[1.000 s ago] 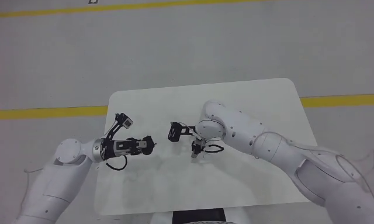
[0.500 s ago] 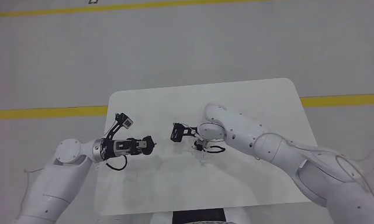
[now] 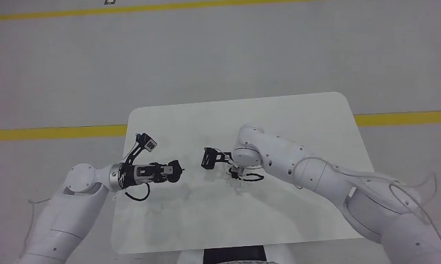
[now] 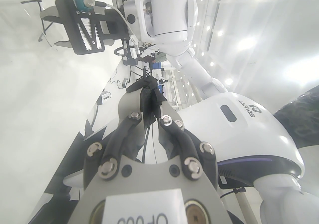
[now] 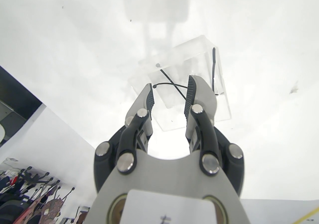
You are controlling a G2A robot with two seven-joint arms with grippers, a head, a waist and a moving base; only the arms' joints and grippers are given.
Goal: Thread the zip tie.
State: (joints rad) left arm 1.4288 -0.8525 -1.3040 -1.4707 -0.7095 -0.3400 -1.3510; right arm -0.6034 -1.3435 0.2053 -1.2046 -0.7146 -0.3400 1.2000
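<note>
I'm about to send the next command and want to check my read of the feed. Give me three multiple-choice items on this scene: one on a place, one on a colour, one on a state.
1. Where is the clear box?
A. on the table, under the right hand
B. on the floor
C. at the table's far corner

2. What colour are the zip ties in the box?
A. white
B. black
C. yellow

3. How do the right hand's fingers stand?
A. shut on a tie
B. shut on nothing
C. open

Answers:
1. A, the right wrist view looks past its fingers straight onto the box.
2. B, the strands are dark against the clear walls.
3. C, there is a wide gap between the fingers.
</note>
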